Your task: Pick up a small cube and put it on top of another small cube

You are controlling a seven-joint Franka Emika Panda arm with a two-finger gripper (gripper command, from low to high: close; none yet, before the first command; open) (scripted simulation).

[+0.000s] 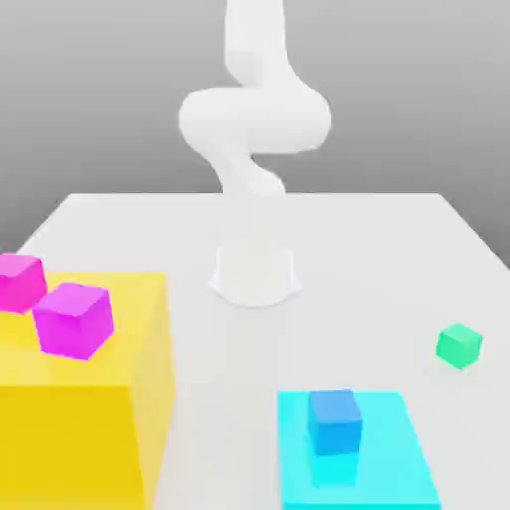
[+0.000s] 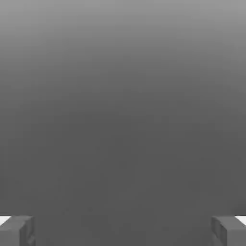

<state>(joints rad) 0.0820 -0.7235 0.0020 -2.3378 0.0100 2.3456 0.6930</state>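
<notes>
The small cube is plain green and rests on the white table toward the exterior view's right, with nothing touching it. The white arm rises from its base at the table's middle, bends and runs up out of the frame. In the hand view my gripper is open: its two grey fingertips stand far apart with nothing between them, facing a plain grey background.
A blue cube sits on a flat cyan slab at the front. At the exterior view's left, a tall yellow block carries two larger magenta cubes.
</notes>
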